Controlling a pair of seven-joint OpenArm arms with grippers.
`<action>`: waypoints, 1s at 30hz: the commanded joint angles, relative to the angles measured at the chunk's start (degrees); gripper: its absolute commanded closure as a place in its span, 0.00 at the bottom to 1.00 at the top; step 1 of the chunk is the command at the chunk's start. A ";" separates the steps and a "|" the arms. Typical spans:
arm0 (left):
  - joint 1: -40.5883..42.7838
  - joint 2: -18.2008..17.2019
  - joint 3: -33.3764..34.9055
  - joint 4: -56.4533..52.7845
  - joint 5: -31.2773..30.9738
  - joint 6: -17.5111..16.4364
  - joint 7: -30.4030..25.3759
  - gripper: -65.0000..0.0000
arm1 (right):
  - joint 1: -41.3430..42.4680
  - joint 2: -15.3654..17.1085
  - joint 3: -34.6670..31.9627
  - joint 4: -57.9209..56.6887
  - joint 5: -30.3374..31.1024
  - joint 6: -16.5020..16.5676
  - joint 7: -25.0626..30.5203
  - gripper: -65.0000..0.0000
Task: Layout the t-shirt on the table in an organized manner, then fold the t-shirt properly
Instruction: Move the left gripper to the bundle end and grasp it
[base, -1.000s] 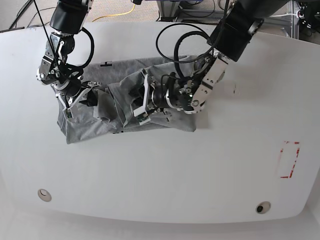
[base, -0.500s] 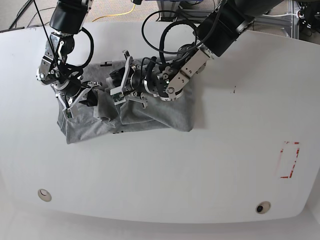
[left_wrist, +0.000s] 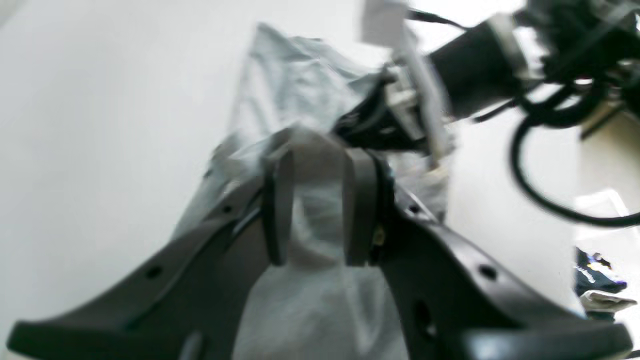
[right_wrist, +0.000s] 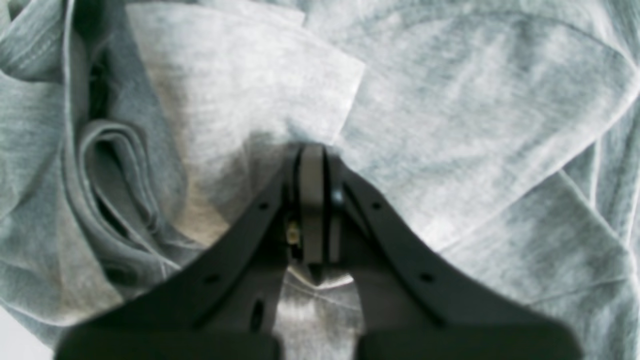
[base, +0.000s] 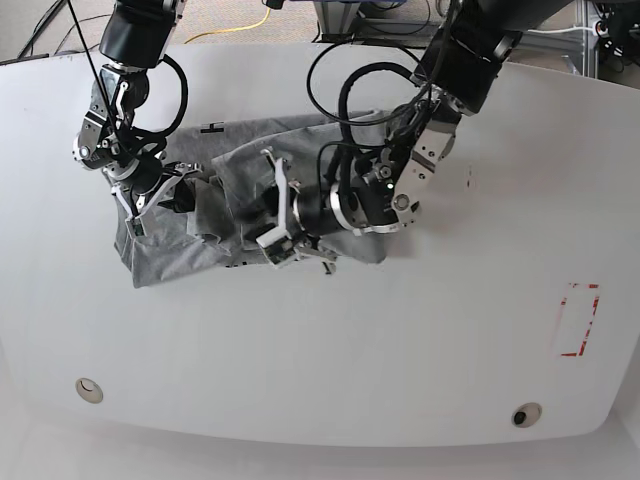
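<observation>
The heather-grey t-shirt (base: 160, 255) lies bunched and creased on the white table (base: 350, 350), left of centre. My left gripper (base: 272, 212) sits high over the shirt's middle, and in the left wrist view it (left_wrist: 317, 200) is shut on a raised fold of the t-shirt (left_wrist: 300, 90). My right gripper (base: 168, 195) is at the shirt's left end. In the right wrist view it (right_wrist: 312, 200) is pinched shut on the grey fabric (right_wrist: 475, 100), which fills that view in folds. No lettering shows.
A red tape rectangle (base: 577, 320) marks the table's right side. Two round grommets (base: 88, 389) (base: 525, 414) sit near the front edge. A small black mark (base: 211, 127) lies behind the shirt. Cables and stands crowd the floor beyond the far edge.
My left gripper swung up and to the left with the fold, then rose further toward the front of the shirt. The right arm has stayed put.
</observation>
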 joint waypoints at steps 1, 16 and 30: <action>-0.12 -2.89 -2.79 0.49 -0.43 -0.14 -0.30 0.78 | -0.14 0.64 -0.01 0.15 -2.06 -0.32 -2.25 0.98; 7.08 -11.24 -13.60 6.20 -0.43 -0.23 -0.22 0.78 | 0.21 0.56 -0.09 0.15 -2.06 -0.32 -2.25 0.98; 11.39 -12.03 -13.69 2.60 -0.34 -1.73 -0.30 0.78 | 0.21 0.29 -0.09 0.15 -1.98 -0.32 -2.25 0.98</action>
